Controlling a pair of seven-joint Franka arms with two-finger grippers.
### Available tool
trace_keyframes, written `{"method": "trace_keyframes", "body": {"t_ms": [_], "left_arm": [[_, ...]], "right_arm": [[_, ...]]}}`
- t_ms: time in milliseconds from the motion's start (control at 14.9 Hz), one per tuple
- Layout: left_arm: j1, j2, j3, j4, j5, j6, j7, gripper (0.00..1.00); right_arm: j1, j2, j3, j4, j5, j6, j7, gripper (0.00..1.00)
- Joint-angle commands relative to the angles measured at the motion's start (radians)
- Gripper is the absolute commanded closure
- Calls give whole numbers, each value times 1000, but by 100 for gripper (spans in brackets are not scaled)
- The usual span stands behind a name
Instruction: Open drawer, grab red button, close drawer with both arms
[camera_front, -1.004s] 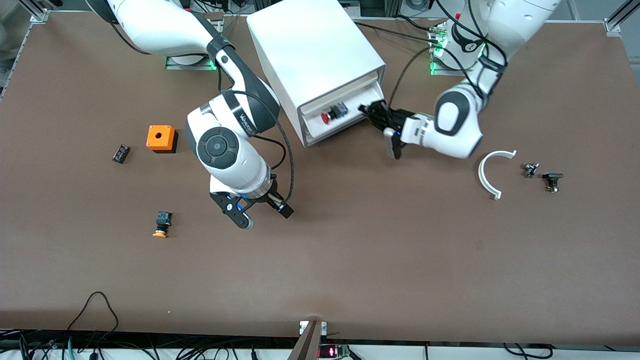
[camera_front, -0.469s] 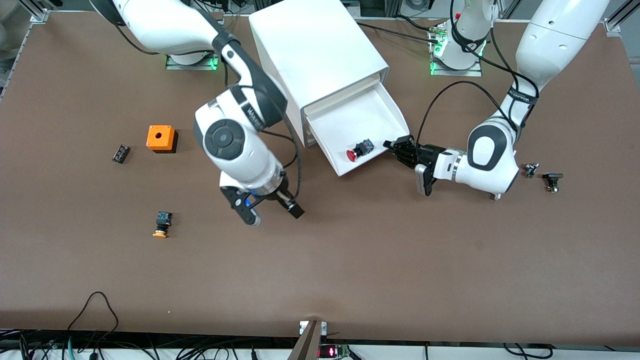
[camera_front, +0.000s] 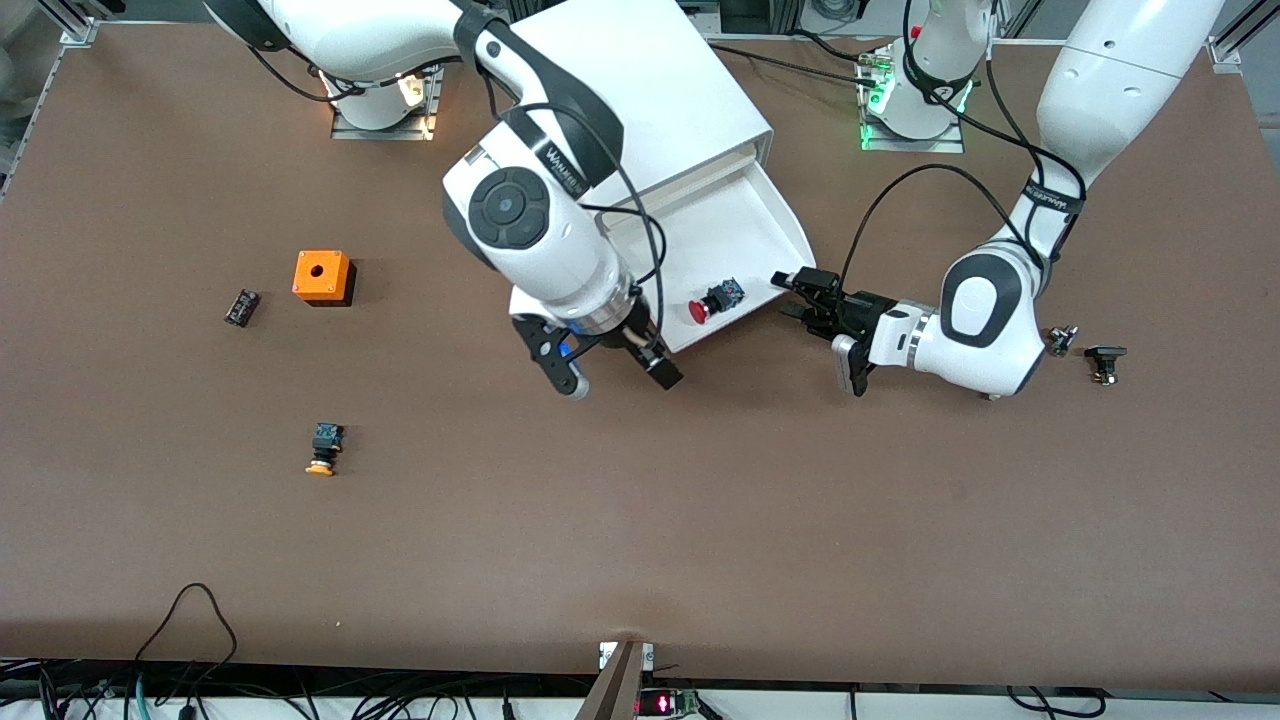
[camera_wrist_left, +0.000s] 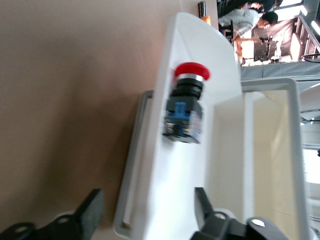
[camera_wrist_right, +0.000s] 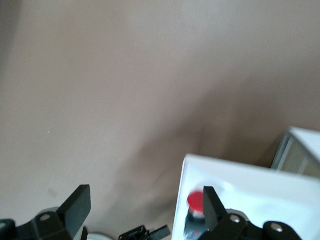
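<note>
The white drawer (camera_front: 745, 225) stands pulled out of the white cabinet (camera_front: 680, 90). The red-capped button (camera_front: 711, 301) lies on its side in the drawer, close to the front wall. My left gripper (camera_front: 802, 296) is open at the drawer's front corner toward the left arm's end. In the left wrist view the drawer's front wall (camera_wrist_left: 170, 190) lies between the spread fingers of the left gripper (camera_wrist_left: 148, 210), with the button (camera_wrist_left: 186, 107) farther in. My right gripper (camera_front: 615, 374) hangs open over the table by the drawer's other front corner. In the right wrist view the right gripper (camera_wrist_right: 146, 204) holds nothing, with the button (camera_wrist_right: 196, 201) beside one finger.
An orange box with a hole (camera_front: 322, 276), a small black part (camera_front: 241, 306) and an orange-capped button (camera_front: 321, 450) lie toward the right arm's end. Two small dark parts (camera_front: 1062, 340) (camera_front: 1105, 362) lie beside the left arm. Cables trail along the table's front edge.
The drawer slid out of the cabinet with the button in it. My left gripper opened and let go of the drawer's front. The right arm swung over to the drawer's front.
</note>
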Motion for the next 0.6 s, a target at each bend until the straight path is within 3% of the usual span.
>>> {"method": "trace_keyframes", "body": {"t_ms": [0, 536], "left_arm": [[8, -62, -7, 76, 127, -120, -197, 0], [6, -80, -16, 453, 505, -386, -682, 0]], "right_arm": [[58, 21, 9, 32, 7, 33, 85, 1], [166, 93, 2, -14, -48, 33, 116, 1]]}}
